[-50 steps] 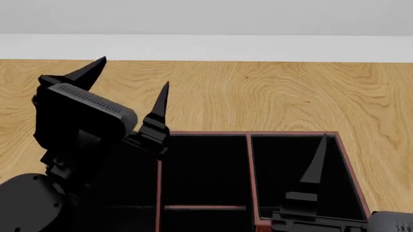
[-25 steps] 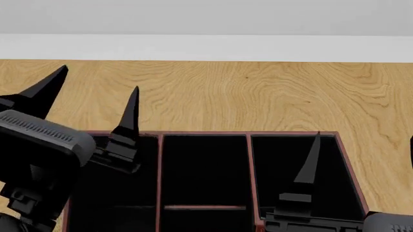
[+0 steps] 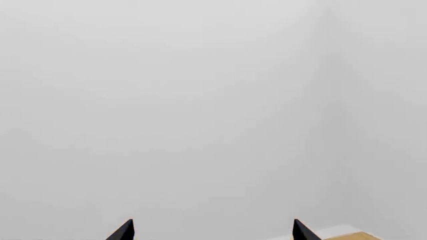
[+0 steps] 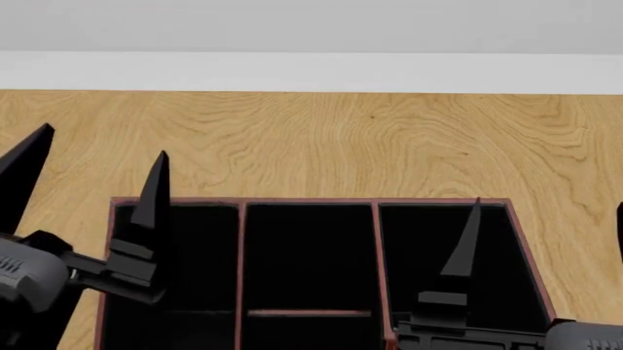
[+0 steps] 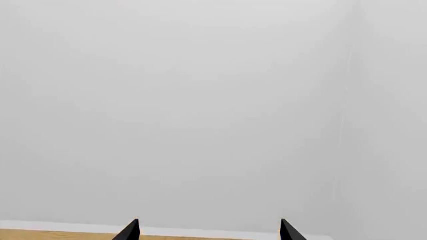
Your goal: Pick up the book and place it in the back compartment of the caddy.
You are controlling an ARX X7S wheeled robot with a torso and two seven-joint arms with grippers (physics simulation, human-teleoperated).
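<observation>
The book does not show in any view. The caddy (image 4: pixel 311 201), a dark red-brown box with a black inside, lies low in the head view, and two long dividers part it into three columns. A thin cross divider splits the middle column, and the back compartment (image 4: pixel 308 251) looks empty. My left gripper (image 4: pixel 102 142) hangs open over the caddy's left edge with nothing in it. Over the right column my right gripper (image 4: pixel 547 206) is open and empty too. Both wrist views face a pale wall, with the left gripper (image 3: pixel 212 230) and the right gripper (image 5: pixel 209 230) showing only as spread black tips.
The caddy rests on a light wooden table (image 4: pixel 341 138) that stretches back to a white wall strip (image 4: pixel 311 71). The left column (image 4: pixel 200 262) and the right column (image 4: pixel 428 240) of the caddy look black inside. A sliver of wood (image 3: pixel 353 235) shows in the left wrist view.
My left arm has swung left and lower in the head view, from beside the middle column out to the caddy's left edge, still open. The right gripper has barely moved.
</observation>
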